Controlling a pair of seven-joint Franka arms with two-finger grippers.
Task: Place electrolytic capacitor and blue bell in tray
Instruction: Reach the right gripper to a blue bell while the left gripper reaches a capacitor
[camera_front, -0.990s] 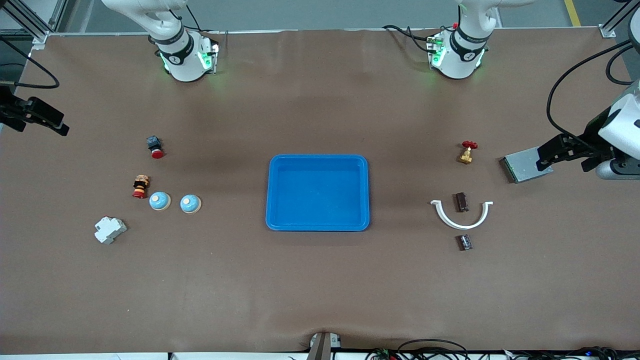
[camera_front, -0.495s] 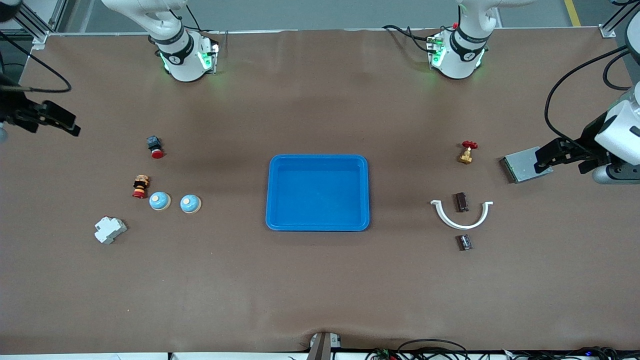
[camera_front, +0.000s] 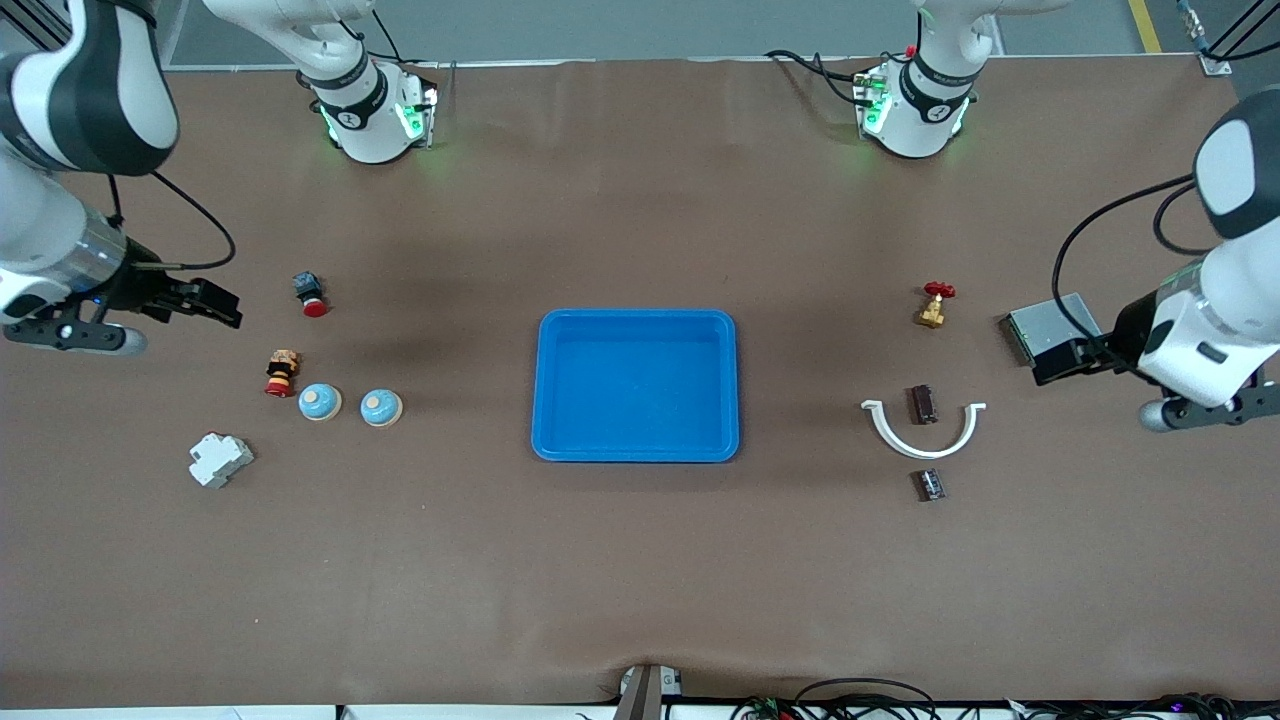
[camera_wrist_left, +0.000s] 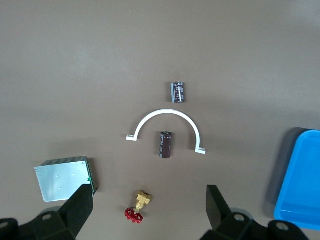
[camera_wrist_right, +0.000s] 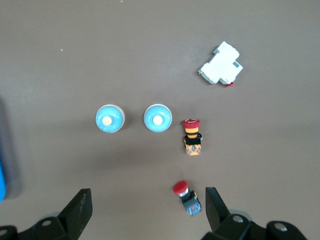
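Mid-table sits the blue tray (camera_front: 636, 386), and I see nothing in it. Toward the right arm's end I've got two blue bells side by side: the bell nearer the tray (camera_front: 381, 407) and the outer bell (camera_front: 320, 402), which lies just beside a red-capped striped button (camera_front: 281, 372). A black switch with a red cap (camera_front: 309, 291) lies farther from the front camera than those, and a white breaker block (camera_front: 220, 460) lies nearer to it.

My right gripper (camera_front: 205, 302) is up in the air over bare table close to that black switch, fingers (camera_wrist_right: 77, 212) spread wide apart, holding nothing.

Toward the left arm's end, one electrolytic capacitor (camera_front: 923, 404) lies inside the curve of a white half-ring clip (camera_front: 922, 430) without touching it, and a second capacitor (camera_front: 930, 485) lies nearer the front camera, just outside the clip. A brass valve with a red handle (camera_front: 935, 304) is farther off, and a grey flat box (camera_front: 1042, 327) lies beside it toward the table's end.

My left gripper (camera_front: 1065, 365) hangs over the edge of that grey box, fingers (camera_wrist_left: 217, 207) parted wide, empty as well.
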